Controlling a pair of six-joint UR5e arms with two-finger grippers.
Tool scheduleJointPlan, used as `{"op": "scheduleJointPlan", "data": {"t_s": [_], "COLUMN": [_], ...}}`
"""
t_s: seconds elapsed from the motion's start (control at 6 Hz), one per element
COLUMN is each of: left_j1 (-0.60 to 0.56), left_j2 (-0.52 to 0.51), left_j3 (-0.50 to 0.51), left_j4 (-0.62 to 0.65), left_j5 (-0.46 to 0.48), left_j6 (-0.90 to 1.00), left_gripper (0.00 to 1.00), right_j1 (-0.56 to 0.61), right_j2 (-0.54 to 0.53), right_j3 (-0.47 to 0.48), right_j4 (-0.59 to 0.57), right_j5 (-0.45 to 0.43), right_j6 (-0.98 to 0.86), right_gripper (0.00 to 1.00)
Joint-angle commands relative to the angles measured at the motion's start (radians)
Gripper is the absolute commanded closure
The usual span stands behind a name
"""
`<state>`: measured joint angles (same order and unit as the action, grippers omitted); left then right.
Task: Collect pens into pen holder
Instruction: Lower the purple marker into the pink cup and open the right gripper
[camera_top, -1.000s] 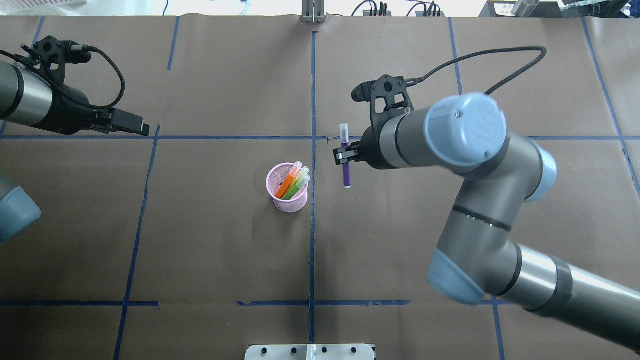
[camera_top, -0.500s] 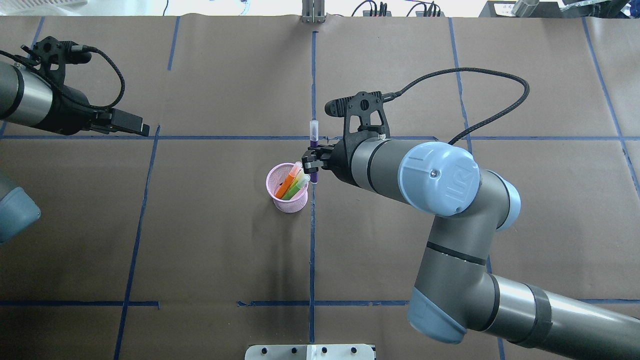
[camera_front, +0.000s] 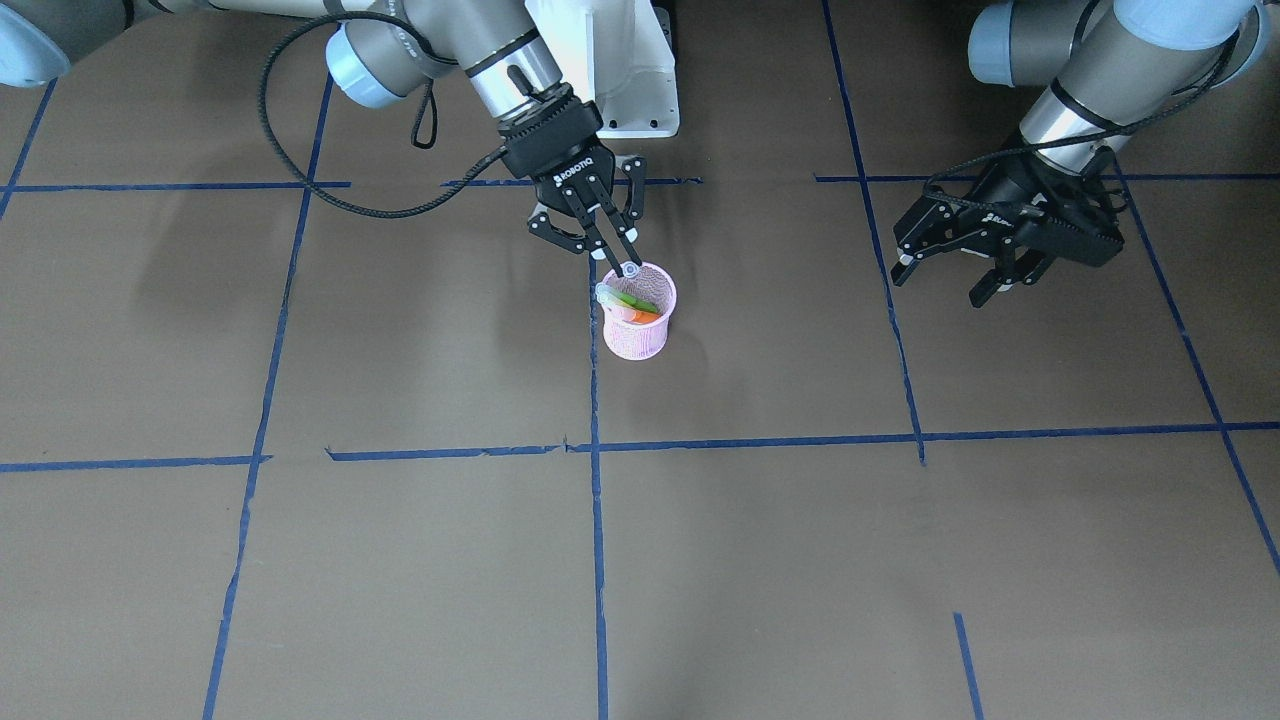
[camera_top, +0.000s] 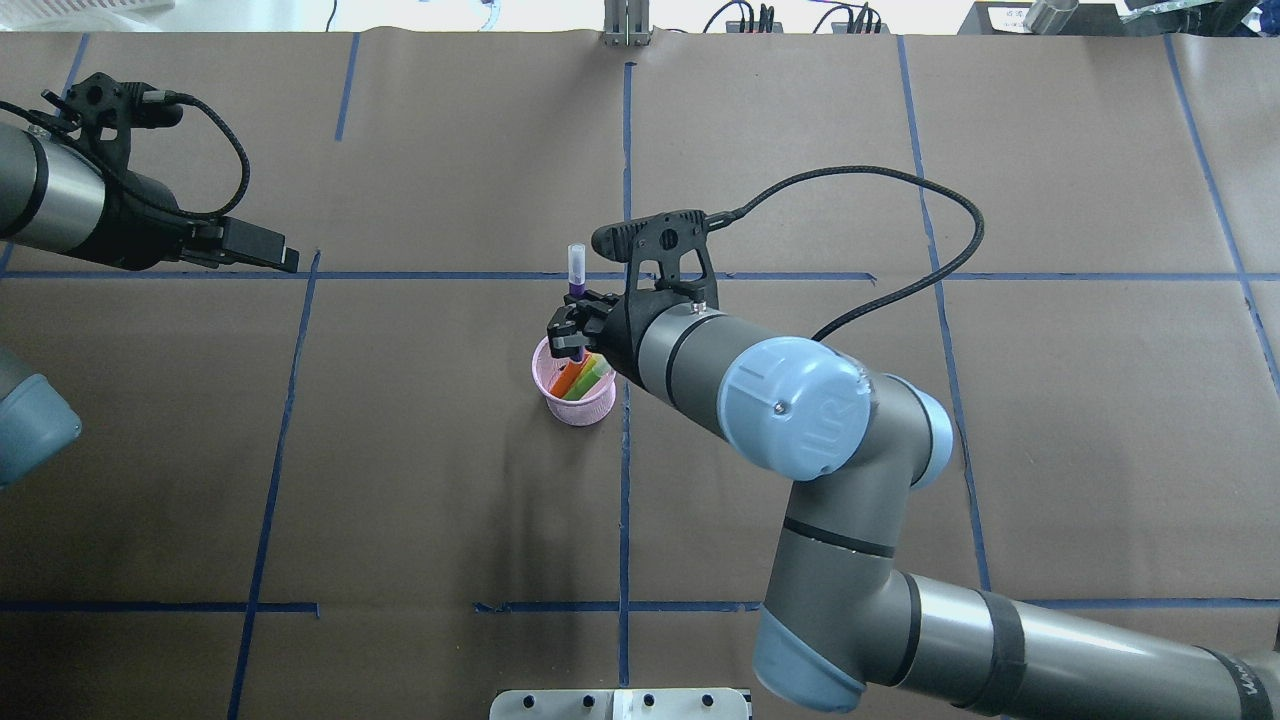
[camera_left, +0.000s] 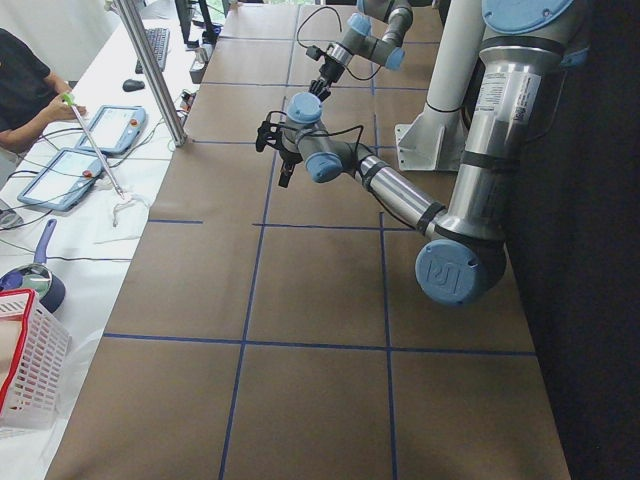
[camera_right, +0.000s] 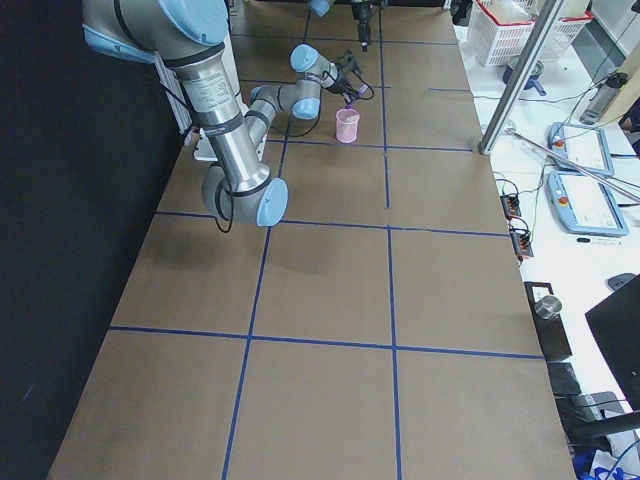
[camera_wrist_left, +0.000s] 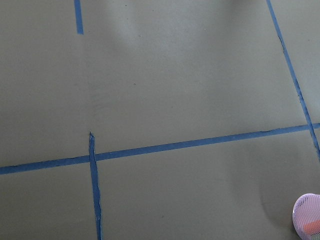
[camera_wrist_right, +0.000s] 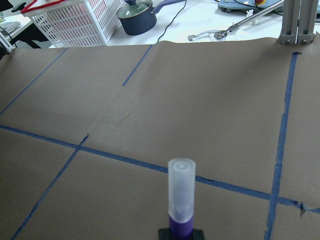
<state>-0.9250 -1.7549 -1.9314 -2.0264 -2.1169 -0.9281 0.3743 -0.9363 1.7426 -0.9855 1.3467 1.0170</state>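
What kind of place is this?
Probably a robot lab: a left arm and a right arm, holding a purple pen, work over a table gridded with blue tape, with control tablets alongside.

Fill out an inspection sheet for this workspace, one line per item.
Surface: brown paper-covered table marked with blue tape lines.
Job's things: orange pen and green pen lean inside the pink mesh pen holder; purple pen upright at the holder's rim, cap up.
Clutter: nothing seen.
End effectors: right end effector shut on the purple pen; left end effector open, empty, apart from the holder.
Cables: black cable arcs from the right wrist; second black cable at the left wrist.
Surroundings: white basket and blue pot beyond the table; a person at a side bench.
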Motion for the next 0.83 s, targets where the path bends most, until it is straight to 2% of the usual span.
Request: {"op": "scheduleJointPlan", "data": {"t_s": [0.0, 0.17, 0.5, 0.67], "left_j1": [0.0, 0.0, 0.0, 0.0], "left_j2": [0.0, 0.0, 0.0, 0.002], "left_j3": [0.0, 0.0, 0.0, 0.0], "left_j4": [0.0, 0.0, 0.0, 0.0], "left_j5": [0.0, 0.0, 0.0, -0.002], "left_j6": [0.0, 0.0, 0.0, 0.0], "left_gripper": [0.0, 0.0, 0.0, 0.0], "right_j1": [-0.026, -0.028, -0.031, -0.026], "right_j2": [-0.01, -0.013, -0.018, -0.018], "right_j3": [-0.017, -0.018, -0.018, -0.006], "right_j4": [0.005, -0.002, -0.022, -0.025], "right_j5": [-0.02, -0.021, -0.024, -0.038], "right_j6": [-0.009, -0.009, -0.009, -0.009], "right_gripper": [0.9, 0.57, 0.0, 0.0]}}
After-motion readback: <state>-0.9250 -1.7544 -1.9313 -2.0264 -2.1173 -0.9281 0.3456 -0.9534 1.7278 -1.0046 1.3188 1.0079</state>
